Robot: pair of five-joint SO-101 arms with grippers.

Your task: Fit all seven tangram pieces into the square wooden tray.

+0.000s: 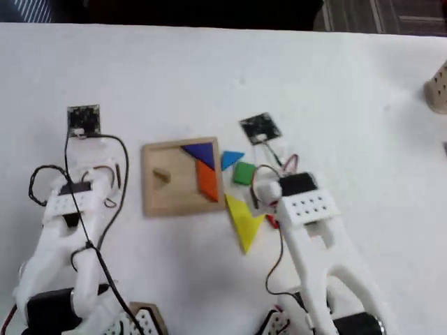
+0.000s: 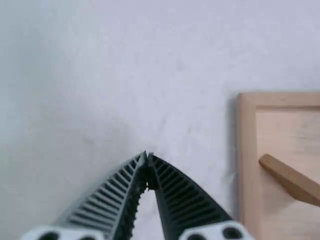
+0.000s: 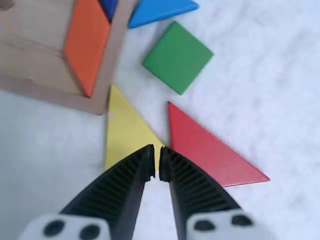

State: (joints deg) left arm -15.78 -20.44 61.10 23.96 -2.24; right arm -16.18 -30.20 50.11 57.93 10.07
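Note:
The square wooden tray lies mid-table. It holds a dark blue triangle, an orange parallelogram and a small plain wooden piece. Just right of it on the cloth lie a light blue triangle, a green square, a yellow triangle and a red triangle. My right gripper is shut and empty, its tips over the gap between the yellow triangle and the red one. My left gripper is shut and empty over bare cloth, left of the tray's rim.
White cloth covers the table, with wide free room at the back and far left. A perforated wooden object stands at the right edge. Black cables trail along both arms.

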